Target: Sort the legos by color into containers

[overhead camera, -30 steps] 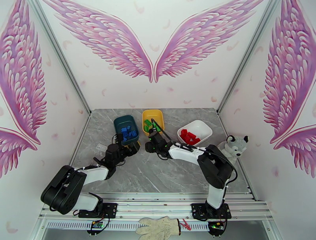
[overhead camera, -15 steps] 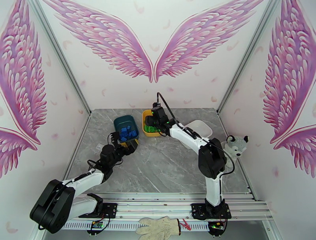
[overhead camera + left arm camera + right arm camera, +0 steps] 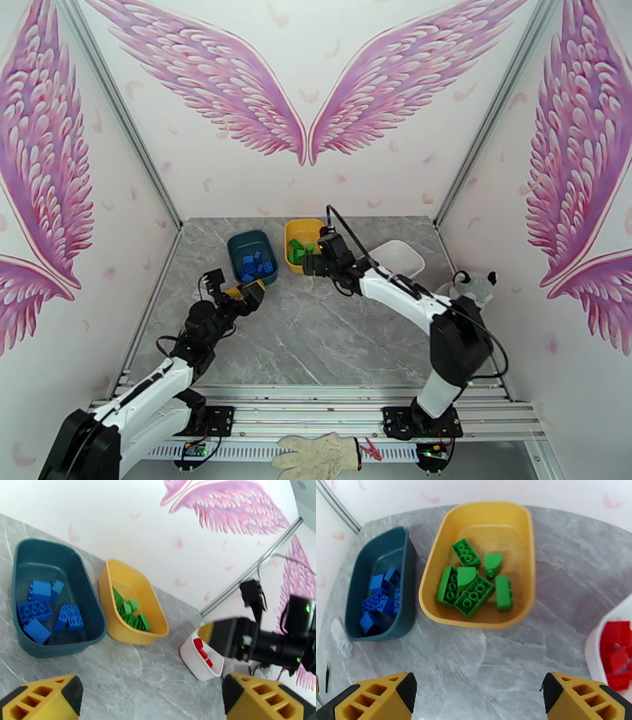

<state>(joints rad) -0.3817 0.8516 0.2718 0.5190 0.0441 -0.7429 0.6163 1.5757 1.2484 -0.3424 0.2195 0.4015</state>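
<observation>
Three containers stand in a row at the back of the table. The dark teal tub (image 3: 253, 256) (image 3: 405, 598) holds blue legos (image 3: 379, 602) (image 3: 39, 610). The yellow tub (image 3: 304, 237) (image 3: 434, 559) holds green legos (image 3: 474, 590) (image 3: 130, 614). The white tub (image 3: 403, 254) (image 3: 195, 665) holds red legos (image 3: 618, 653) (image 3: 203, 653). My right gripper (image 3: 314, 259) (image 3: 478, 697) hangs open and empty just near of the yellow tub's right side. My left gripper (image 3: 235, 286) (image 3: 152, 701) is open and empty, in front of the teal tub.
A small clear plastic piece (image 3: 341, 642) lies left of the teal tub. A stuffed husky toy (image 3: 472, 288) sits at the table's right edge. A work glove (image 3: 316, 454) lies on the rail below the arm bases. Bare marble stretches in front of the tubs.
The right gripper rose from the table's middle to over the yellow tub, opened, then drew back slightly. The left arm pulled back towards the near left.
</observation>
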